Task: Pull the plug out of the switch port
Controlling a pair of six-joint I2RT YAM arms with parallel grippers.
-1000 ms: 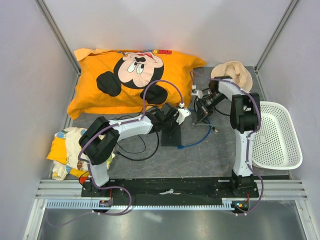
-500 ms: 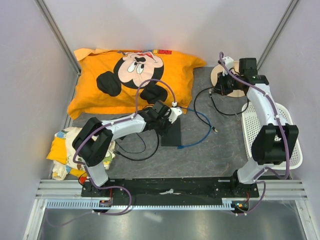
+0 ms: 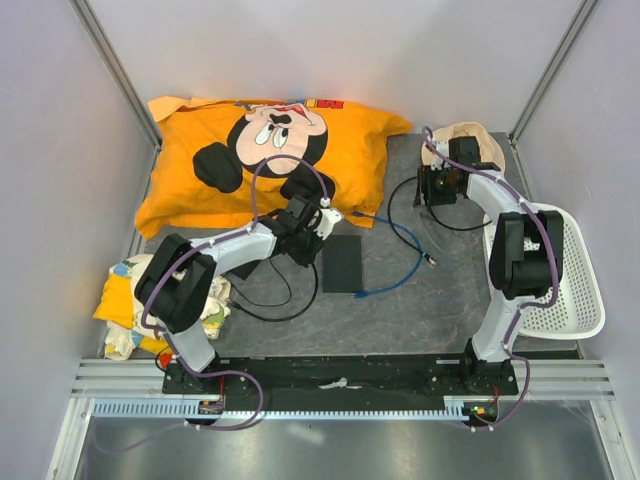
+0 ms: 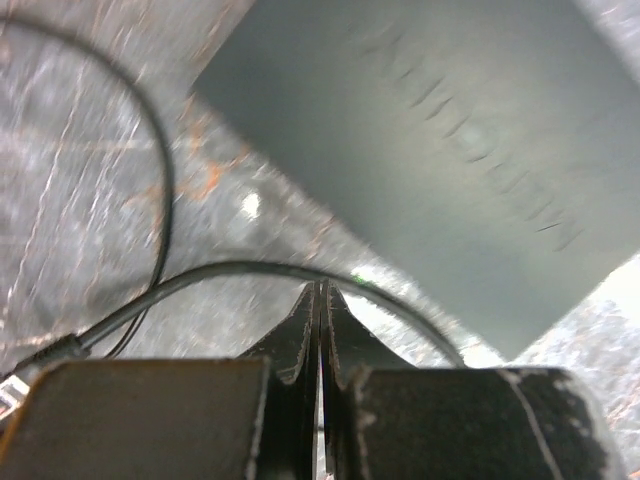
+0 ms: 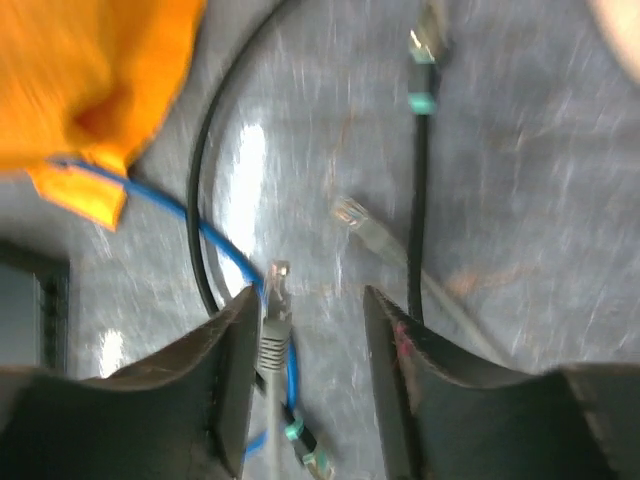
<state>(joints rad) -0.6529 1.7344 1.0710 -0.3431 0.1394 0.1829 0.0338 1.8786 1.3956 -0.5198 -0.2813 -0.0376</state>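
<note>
Left gripper (image 4: pixel 320 300) closed near switch (image 3: pixel 342 263), whose long axis runs near-to-far.

Your 2 YAM arms: the left arm (image 3: pixel 238 250) and right arm (image 3: pixel 520 250) pair white links with black joint housings, each trailed by a looping purple cable (image 3: pixel 283 158), above a black base plate (image 3: pixel 340 372). Black fingers (image 4: pixel 300 340) show pale, scuffed edges.

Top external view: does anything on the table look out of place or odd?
Yes. A blue cable sprawls loose on the grey mat right of the flat matte black switch, its plug lying free by the switch's near right corner. Nothing looks spilled or broken.
</note>
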